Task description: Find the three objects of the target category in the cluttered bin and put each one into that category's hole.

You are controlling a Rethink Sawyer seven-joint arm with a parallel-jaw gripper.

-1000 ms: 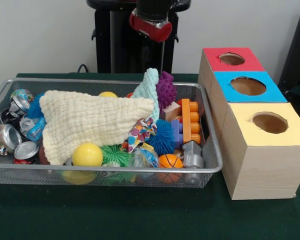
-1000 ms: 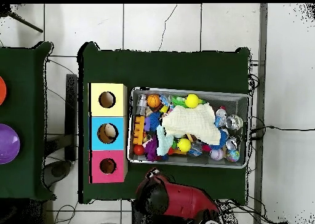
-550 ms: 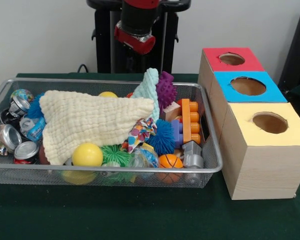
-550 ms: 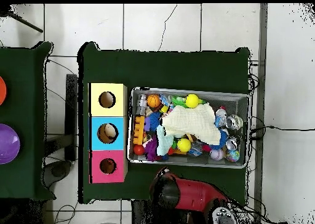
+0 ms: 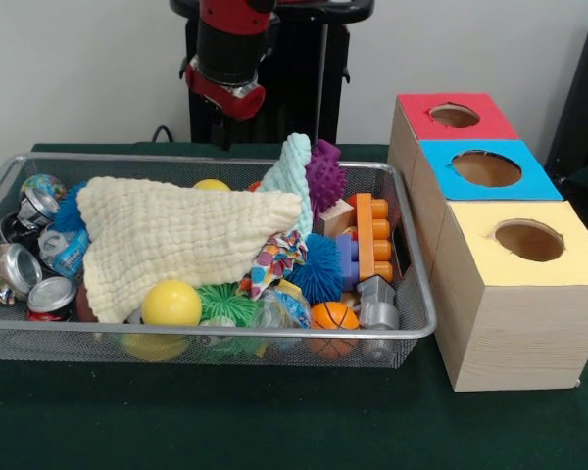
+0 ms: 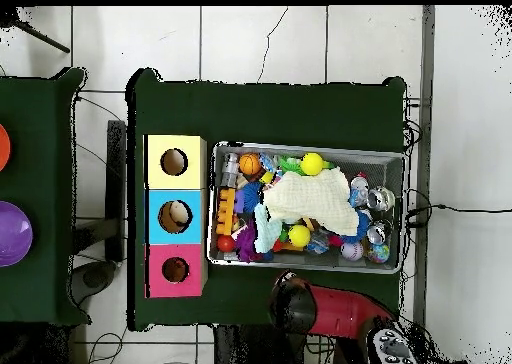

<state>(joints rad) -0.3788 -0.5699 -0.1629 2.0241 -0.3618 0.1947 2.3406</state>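
Front view first: we see the red and black arm [image 5: 223, 59] hanging above the far rim of the wire bin [image 5: 206, 335], behind its middle-left stretch. Its gripper [image 5: 222, 90] sits up there too, and we cannot tell whether the jaws are open or closed.

The bin rests on the green bench [image 5: 274, 421] and it is packed. We count one cream cloth [image 5: 171, 235] draped over the centre, one teal cloth [image 5: 292, 176] sticking up behind it, one purple spiky toy [image 5: 325, 176] just beside that, and a patterned cloth [image 5: 274, 262] tucked under the cream one. Two yellow balls show: one at the front [image 5: 171, 303], one peeking out behind the cloth [image 5: 212, 185]. One small orange basketball [image 5: 334, 315] lies by the front rim. Crushed cans [image 5: 29, 264] crowd the left end; we make out at least four. Stacked orange and blue blocks [image 5: 367, 240] fill the right end.

Beside the bin stand three boxes, each with one round hole: red [image 5: 454, 116], blue [image 5: 485, 168], yellow [image 5: 527, 240].

Overhead, we see something pale inside the blue box's hole [image 6: 174, 216].
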